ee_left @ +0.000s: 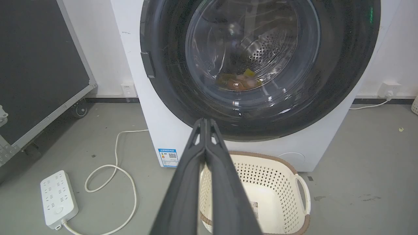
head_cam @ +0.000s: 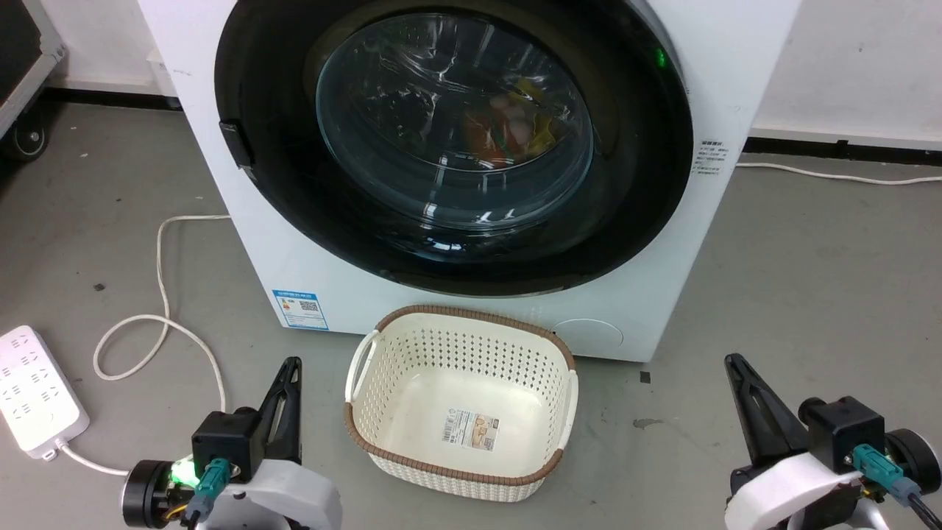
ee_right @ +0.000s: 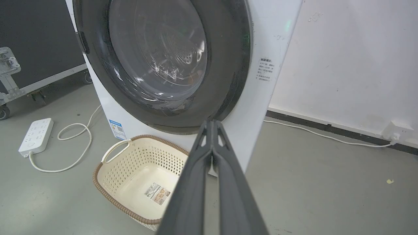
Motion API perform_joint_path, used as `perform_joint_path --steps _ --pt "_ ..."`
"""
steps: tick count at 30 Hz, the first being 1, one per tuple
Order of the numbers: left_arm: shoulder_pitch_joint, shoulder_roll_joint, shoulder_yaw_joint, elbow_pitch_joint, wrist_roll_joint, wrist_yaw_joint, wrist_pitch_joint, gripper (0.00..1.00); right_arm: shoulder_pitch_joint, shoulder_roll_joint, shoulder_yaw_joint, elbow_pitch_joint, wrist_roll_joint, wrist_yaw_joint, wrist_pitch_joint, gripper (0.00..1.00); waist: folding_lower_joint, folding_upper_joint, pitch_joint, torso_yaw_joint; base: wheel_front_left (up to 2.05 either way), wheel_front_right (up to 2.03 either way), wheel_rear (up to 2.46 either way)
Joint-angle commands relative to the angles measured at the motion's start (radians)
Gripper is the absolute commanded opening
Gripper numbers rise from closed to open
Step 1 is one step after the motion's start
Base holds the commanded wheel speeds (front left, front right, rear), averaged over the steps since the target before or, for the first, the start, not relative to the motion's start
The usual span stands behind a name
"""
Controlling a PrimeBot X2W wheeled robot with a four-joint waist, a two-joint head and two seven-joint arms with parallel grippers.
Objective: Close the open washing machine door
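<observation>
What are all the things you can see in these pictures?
big white front-loading washing machine: one, white, centre, against the wall
round glossy black glass-windowed door: one, black, lying flat on the machine's front
orange and yellow items: a small heap, inside behind the glass
blue label sticker: one, blue, machine's lower corner
cream perforated plastic basket: one, cream with brown rim, floor before the machine
white power strip: one, white, floor at left
white cable: one, white, looping beside it
black wheeled case: one, black, far left
left end effector: dark, shut
right end effector: dark, shut

My head camera looks down on the washing machine (head_cam: 283, 250) from near; both wrist cameras face it from lower, sharing the basket (head_cam: 471, 315).
</observation>
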Motion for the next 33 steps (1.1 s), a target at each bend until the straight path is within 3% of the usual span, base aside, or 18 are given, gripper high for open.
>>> perform_joint_path --steps 1,33 --pt "0.010 -0.001 0.003 -0.004 0.008 0.006 0.003 0.00 0.014 0.004 0.002 -0.009 0.005 -0.001 0.004 0.00 0.0000 -0.0001 -0.001 0.000 0.00 0.00 0.00" --pt "0.013 -0.006 0.018 -0.026 0.028 0.034 0.063 0.00 0.019 0.005 0.020 -0.037 0.007 -0.001 0.062 0.00 0.0000 -0.0001 -0.021 -0.004 0.00 0.00 0.00"
